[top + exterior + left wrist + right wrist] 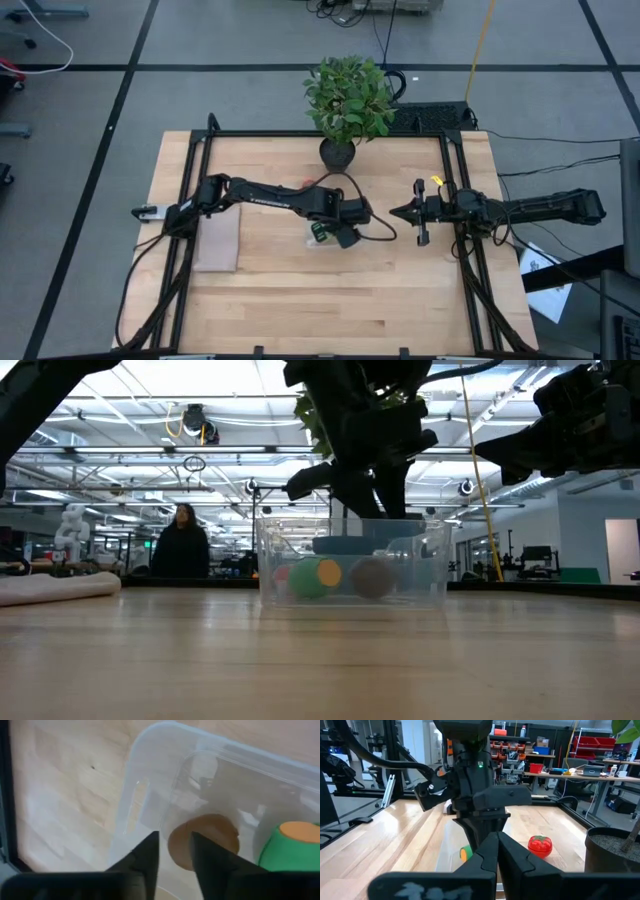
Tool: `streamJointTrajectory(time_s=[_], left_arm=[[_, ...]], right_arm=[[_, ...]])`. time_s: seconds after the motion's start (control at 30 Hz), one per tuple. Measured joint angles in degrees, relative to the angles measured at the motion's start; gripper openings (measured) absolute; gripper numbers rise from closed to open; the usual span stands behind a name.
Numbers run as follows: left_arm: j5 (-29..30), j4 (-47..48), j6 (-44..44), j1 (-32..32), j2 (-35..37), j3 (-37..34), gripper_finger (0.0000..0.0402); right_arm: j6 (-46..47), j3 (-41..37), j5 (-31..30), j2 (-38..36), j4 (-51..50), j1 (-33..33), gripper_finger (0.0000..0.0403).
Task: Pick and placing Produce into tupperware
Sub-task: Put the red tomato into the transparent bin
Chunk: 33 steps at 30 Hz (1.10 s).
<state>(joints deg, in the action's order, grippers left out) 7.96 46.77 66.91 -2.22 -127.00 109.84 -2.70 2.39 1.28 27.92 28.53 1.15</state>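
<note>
The clear tupperware [352,563] sits mid-tabletop [300,290] holding the green piece [312,578] and the brown kiwi [202,841] — the left claw [173,851] hangs over it, slightly spread, empty — while the right claw [497,851] waits well apart, pressed together.

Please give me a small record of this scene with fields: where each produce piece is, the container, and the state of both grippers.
tupperware: mid-table, under the left arm
brown kiwi: inside the tupperware
green piece: inside, beside the kiwi
red tomato: on the table, apparently outside the tupperware, toward the potted plant
left gripper: open, just above the kiwi
right gripper: shut, empty, waiting at the right side
folded cloth: flat on the table, left side
</note>
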Motion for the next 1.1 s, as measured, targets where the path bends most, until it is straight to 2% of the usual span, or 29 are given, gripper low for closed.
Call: streamJointTrajectory(time_s=[0.2, 0.27, 0.57, 0.77, 0.97, 1.1], left_arm=[[1.4, 0.1, -0.6, 0.1, 0.0, 0.0, 0.0021], [1.5, 0.4, -1.4, 0.2, 0.1, 0.0, 0.0006], [2.9, 9.3, -5.8, 1.1, 5.4, 0.0, 0.0002], [4.9, 13.4, -9.8, 1.9, 13.0, 0.1, 0.0001], [3.7, 15.5, -15.2, 5.0, 22.9, 0.1, 0.0001], [-0.7, 15.7, -17.8, 6.8, 29.4, 0.1, 0.0]], right_arm=[[0.0, 0.0, 0.0, 0.0, 0.0, 0.0, 0.0], [0.0, 0.0, 0.0, 0.0, 0.0, 0.0, 0.0], [0.3, 0.0, 0.0, 0.3, 0.3, 0.0, 0.0], [0.2, 0.0, 0.0, 0.7, 0.4, 0.0, 0.0], [0.3, 0.0, 0.0, 0.9, 0.7, 0.0, 0.0], [0.3, 0.0, 0.0, 1.2, 1.6, 0.0, 0.0]])
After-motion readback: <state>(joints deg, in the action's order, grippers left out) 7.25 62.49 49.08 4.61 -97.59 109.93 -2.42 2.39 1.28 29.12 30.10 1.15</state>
